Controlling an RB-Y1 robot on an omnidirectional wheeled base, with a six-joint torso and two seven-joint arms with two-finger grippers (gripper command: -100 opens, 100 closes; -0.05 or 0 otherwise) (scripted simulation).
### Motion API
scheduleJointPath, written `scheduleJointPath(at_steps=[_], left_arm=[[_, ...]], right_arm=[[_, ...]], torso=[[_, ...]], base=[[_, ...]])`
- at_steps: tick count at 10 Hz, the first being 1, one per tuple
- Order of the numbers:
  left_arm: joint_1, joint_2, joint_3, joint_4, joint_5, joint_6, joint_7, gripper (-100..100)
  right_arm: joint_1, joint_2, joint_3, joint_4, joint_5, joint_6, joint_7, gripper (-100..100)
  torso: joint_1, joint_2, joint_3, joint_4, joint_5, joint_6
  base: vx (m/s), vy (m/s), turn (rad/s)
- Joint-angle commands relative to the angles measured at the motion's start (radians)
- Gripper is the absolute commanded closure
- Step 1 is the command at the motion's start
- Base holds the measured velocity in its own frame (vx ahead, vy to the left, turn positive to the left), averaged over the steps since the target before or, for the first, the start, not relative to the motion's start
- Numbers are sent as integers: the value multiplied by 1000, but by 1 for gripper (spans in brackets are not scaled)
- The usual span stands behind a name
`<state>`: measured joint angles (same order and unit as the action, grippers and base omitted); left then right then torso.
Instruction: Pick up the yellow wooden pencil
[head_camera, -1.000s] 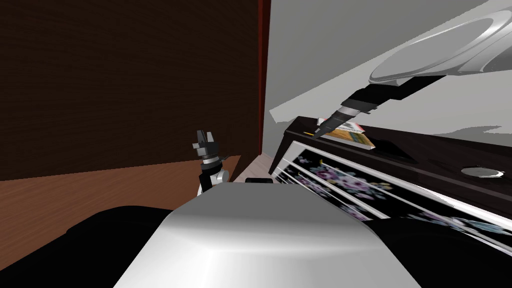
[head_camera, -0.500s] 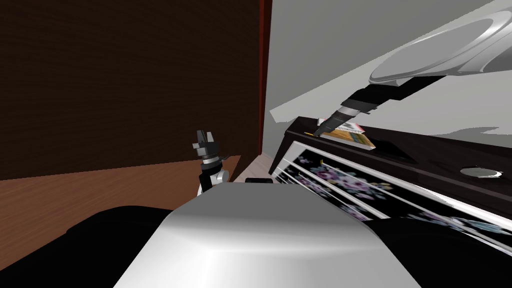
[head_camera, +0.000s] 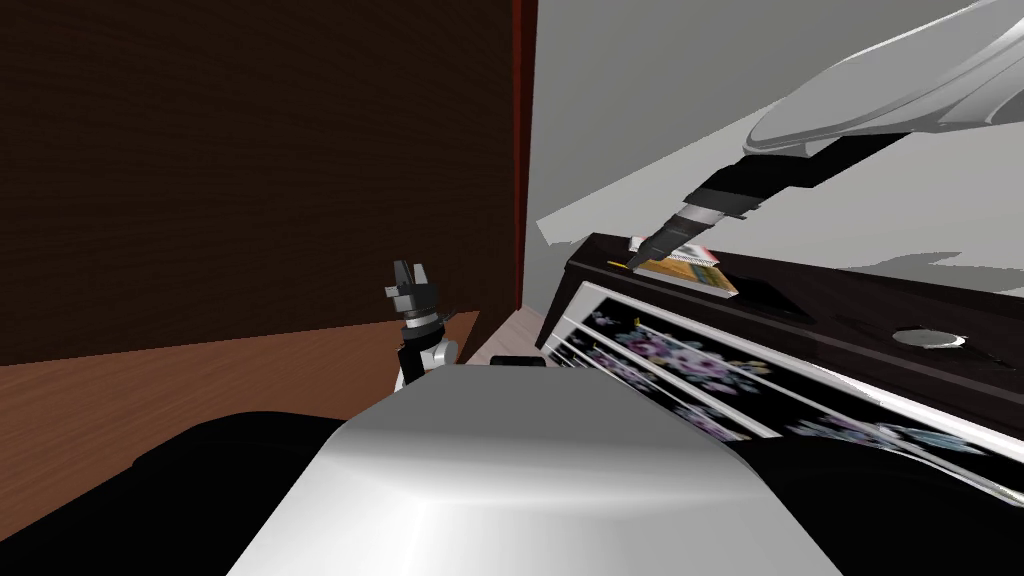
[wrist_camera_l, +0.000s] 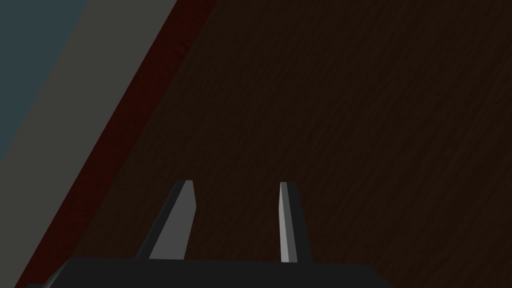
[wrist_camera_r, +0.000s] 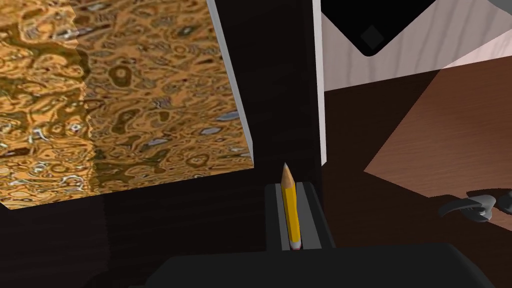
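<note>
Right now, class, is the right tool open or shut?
The right tool is shut on the yellow pencil: its fingers press the pencil's sides in the right wrist view.

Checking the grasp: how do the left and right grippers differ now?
The left gripper is open and empty; the right gripper is shut on the yellow pencil. The left points up, clear of the dark cabinet; the right reaches over its top, beside the gold-patterned book. Both have thin grey fingers.
</note>
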<state>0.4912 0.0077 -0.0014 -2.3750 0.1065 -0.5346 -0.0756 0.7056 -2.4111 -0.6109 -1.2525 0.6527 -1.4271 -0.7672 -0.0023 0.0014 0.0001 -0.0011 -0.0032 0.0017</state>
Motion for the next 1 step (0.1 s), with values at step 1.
scheduleJointPath(at_steps=[1], left_arm=[[0, 0, 0, 0, 0, 0, 0, 0]], right_arm=[[0, 0, 0, 0, 0, 0, 0, 0]], torso=[[0, 0, 0, 0, 0, 0]], base=[[0, 0, 0]])
